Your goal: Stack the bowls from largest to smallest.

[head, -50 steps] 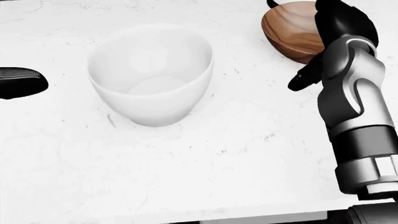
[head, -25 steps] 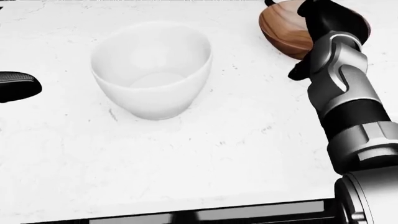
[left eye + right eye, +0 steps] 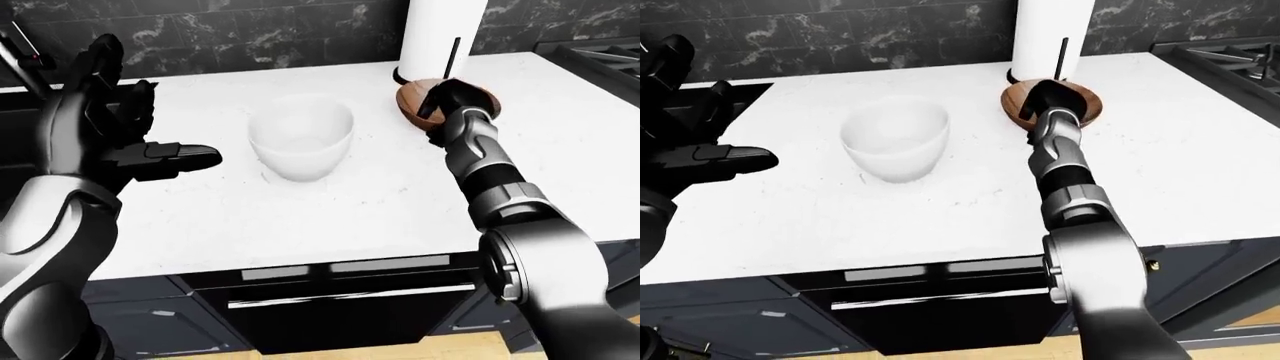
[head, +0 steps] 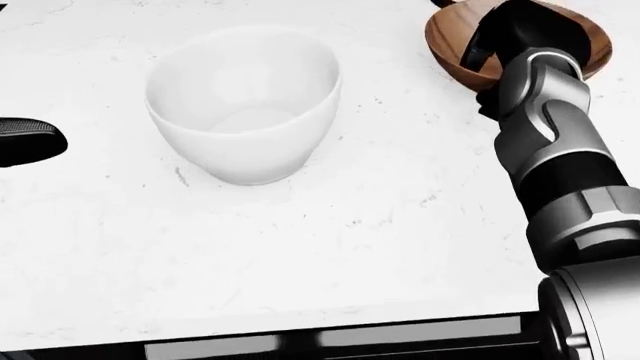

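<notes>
Now the right hand is clamped on the rim of the wooden bowl near the tabletop's top edge. White bowl stands mid-tabletop; left hand hovers spread apart, empty.

The white bowl is plain glossy white; the wooden bowl shows brown streaked grain. The counter is white with faint grey veining; the backsplash is black marble with pale veins.

I see the white ceramic bowl left of the brown wooden bowl on the white marble counter.
</notes>
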You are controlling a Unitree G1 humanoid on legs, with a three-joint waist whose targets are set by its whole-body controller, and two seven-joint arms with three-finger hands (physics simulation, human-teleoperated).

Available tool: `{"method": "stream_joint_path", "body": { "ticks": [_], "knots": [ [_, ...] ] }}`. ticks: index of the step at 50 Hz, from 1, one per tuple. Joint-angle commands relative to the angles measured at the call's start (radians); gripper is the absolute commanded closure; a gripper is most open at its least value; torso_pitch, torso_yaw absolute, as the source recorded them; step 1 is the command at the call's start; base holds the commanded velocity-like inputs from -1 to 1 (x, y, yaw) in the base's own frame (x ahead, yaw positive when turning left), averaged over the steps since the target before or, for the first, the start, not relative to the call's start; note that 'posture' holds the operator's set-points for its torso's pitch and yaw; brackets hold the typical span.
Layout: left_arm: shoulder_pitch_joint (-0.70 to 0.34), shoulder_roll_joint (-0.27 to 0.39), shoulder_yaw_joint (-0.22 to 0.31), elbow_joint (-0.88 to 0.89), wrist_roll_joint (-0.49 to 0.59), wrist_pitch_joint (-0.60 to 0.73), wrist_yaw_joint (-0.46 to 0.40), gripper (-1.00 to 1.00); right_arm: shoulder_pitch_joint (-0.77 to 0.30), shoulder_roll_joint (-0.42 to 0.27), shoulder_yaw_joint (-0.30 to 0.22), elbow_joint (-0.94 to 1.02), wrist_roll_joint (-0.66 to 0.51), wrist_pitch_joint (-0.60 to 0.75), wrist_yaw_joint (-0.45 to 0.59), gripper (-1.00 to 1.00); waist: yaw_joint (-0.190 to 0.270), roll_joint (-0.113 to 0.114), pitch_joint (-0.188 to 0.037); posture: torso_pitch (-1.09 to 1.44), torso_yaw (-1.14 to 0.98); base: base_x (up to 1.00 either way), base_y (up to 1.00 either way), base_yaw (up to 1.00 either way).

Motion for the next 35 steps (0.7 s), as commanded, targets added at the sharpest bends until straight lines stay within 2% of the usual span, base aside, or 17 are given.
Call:
{"method": "stream_joint_path", "body": {
  "ticks": [1, 2, 3, 10, 22, 30, 35],
  "knots": [
    [-0.024, 0.014, 0.016, -0.023, 0.005, -0.029, -0.001, -1.00, -0.034, -0.018, 0.001, -0.027, -0.019, 0.007, -0.003, 0.67, -0.002, 0.002, -0.025, 0.00, 0.00, 0.00, 0.00, 0.00],
    [-0.023, 0.013, 0.016, -0.023, 0.005, -0.029, -0.001, -1.00, -0.035, -0.021, 0.001, -0.034, -0.022, 0.009, 0.003, 0.89, -0.001, 0.002, -0.025, 0.00, 0.00, 0.00, 0.00, 0.00],
    [-0.024, 0.012, 0.015, -0.022, 0.007, -0.030, -0.001, -1.00, -0.035, -0.024, 0.003, -0.043, -0.027, 0.010, 0.009, 1.00, -0.001, 0.002, -0.025, 0.00, 0.00, 0.00, 0.00, 0.00],
    [-0.040, 0.014, 0.017, -0.025, -0.002, -0.018, 0.009, -1.00, -0.034, -0.034, -0.004, -0.127, -0.044, 0.011, 0.065, 1.00, 0.000, 0.001, -0.026, 0.00, 0.00, 0.00, 0.00, 0.00],
    [-0.051, 0.019, 0.015, -0.020, -0.009, -0.017, 0.017, -1.00, -0.026, -0.012, -0.006, -0.359, -0.104, 0.049, 0.216, 1.00, -0.006, 0.004, -0.019, 0.00, 0.00, 0.00, 0.00, 0.00],
    [-0.061, 0.034, 0.022, -0.022, -0.035, -0.009, 0.035, -1.00, 0.014, 0.027, -0.002, -0.596, -0.169, 0.072, 0.365, 1.00, -0.010, 0.003, -0.012, 0.00, 0.00, 0.00, 0.00, 0.00],
    [-0.064, 0.042, 0.024, -0.026, -0.053, -0.005, 0.047, -1.00, 0.017, 0.083, 0.001, -0.719, -0.197, 0.074, 0.458, 1.00, -0.013, 0.007, -0.008, 0.00, 0.00, 0.00, 0.00, 0.00]
  ]
}}
